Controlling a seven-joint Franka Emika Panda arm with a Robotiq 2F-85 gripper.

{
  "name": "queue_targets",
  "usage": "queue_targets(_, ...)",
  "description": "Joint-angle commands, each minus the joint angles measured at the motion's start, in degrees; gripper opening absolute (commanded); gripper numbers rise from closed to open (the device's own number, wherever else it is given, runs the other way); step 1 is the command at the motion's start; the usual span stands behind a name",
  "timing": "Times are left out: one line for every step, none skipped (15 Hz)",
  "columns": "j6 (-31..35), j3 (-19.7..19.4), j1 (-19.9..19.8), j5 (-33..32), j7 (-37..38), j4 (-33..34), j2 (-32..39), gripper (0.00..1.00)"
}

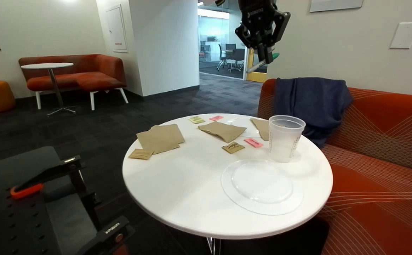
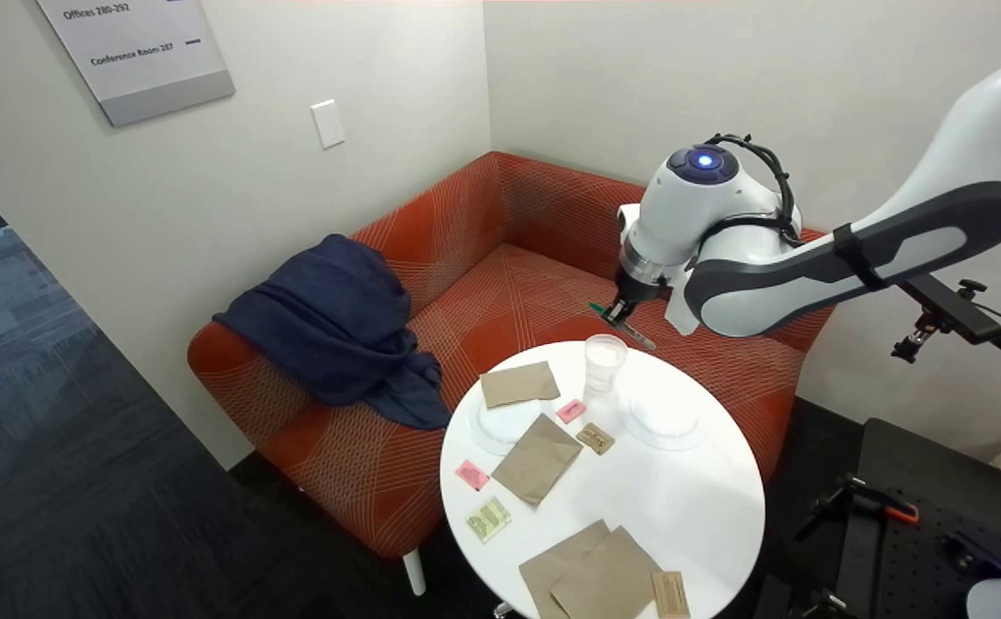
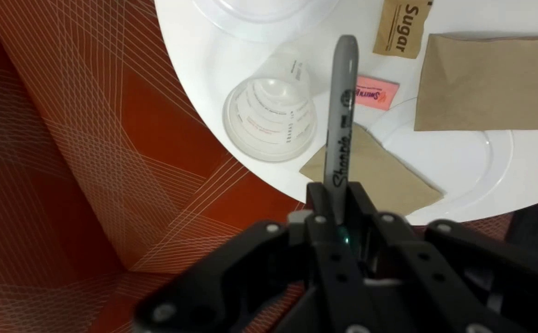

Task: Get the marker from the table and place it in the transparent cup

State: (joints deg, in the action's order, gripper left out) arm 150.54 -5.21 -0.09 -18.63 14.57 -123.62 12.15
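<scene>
Marker [image 3: 341,120] hangs tilted in the air, grey end lower, pinched near its green end by the end effector [image 3: 337,194], whose fingers are closed down to its thickness. It is well above the desk [image 1: 192,184] and outside the cup [image 1: 285,141]. The cup stands upright near the desk's edge, just beside a clear plate [image 1: 262,184] and a pink packet [image 1: 253,142].
</scene>
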Motion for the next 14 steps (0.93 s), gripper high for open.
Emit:
queue_targets(3.9, -4.6, 3.6, -10.1, 13.8, -2.2, -0.3, 0.04)
queue_targets(4.2, -6.0, 4.6, -13.9, 18.6, -2.2, -0.1, 0.04)
queue_targets(3.3, -7.3, 5.6, -17.5, 23.2, -1.9, -0.1, 0.04)
queue_targets(2.1, -8.2, 6.5, -20.8, 27.8, -1.7, -0.2, 0.04)
queue_targets(1.8, -8.8, 6.9, -25.0, 32.7, -1.5, 0.1, 0.04)
queue_targets(0.8, -9.1, 7.2, -28.9, 37.3, -1.3, 0.0, 0.04)
queue_targets(0.1, -10.1, 8.6, -32.6, 41.8, -1.5, 0.0, 0.04)
queue_targets(-0.7, -10.5, 9.1, -36.1, 46.0, -1.5, 0.0, 0.04)
queue_targets(-1.6, -10.8, 9.7, -39.4, 50.0, -1.5, 0.2, 0.04)
queue_targets(-2.8, -10.9, 10.2, -42.3, 53.5, -1.6, 0.2, 0.04)
queue_targets(-4.6, -7.8, 7.8, -45.3, 56.8, -1.3, 0.3, 0.04)
queue_targets(-6.2, -6.8, 7.7, -47.5, 59.8, -1.2, 0.5, 0.04)
queue_targets(-7.6, -5.9, 7.3, -49.7, 62.6, -1.2, 0.7, 0.04)
queue_targets(-9.1, -5.0, 7.0, -51.6, 65.0, -1.5, 0.6, 0.04)
